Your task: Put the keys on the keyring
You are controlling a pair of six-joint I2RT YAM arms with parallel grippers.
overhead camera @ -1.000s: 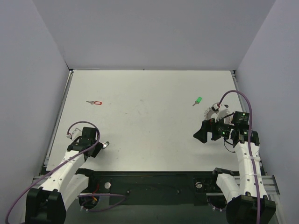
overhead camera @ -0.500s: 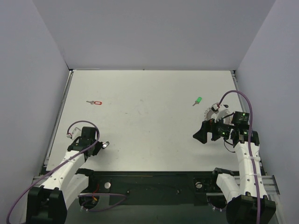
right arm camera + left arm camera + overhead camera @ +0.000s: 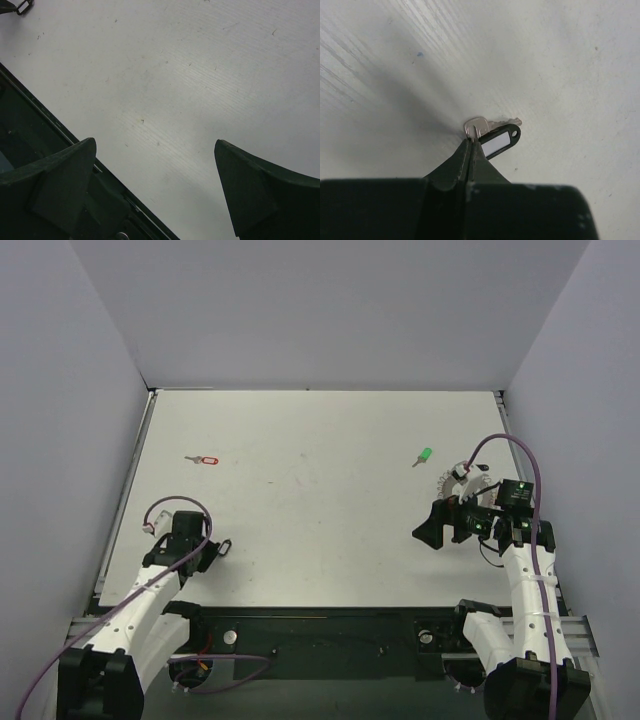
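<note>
Table point(image 3: 320, 530): white, scuffed, walled on three sides. Left arm point(image 3: 140, 600): reached over the near-left part of the table. Right arm point(image 3: 530, 590): folded at near right. Right gripper point(image 3: 155, 141): jaws wide apart, holding nothing, bare table beneath, poised just near of the keyring. Left gripper point(image 3: 470, 146): jaws pressed together, clamped by their very tips on the bow of the dark-tagged key. Keyring point(image 3: 458, 476): spiky silver circle, far-right area, on the table. Dark-tagged key point(image 3: 496, 142): silver, with a black-framed white tag, at near left, low against the table; whether lifted clear could not be told. Green key point(image 3: 424, 455): loose, just left of the keyring. Red key point(image 3: 206, 459): loose, far left, well apart from both grippers. Step in hand, as judged: securing the dark-tagged key for carriage to the keyring. Handling note: the pinch was shallow and the key thin, so it would likely pivot; a slow, straight lift and level travel rightward were advisable, with the right gripper steadying the keyring first.
</note>
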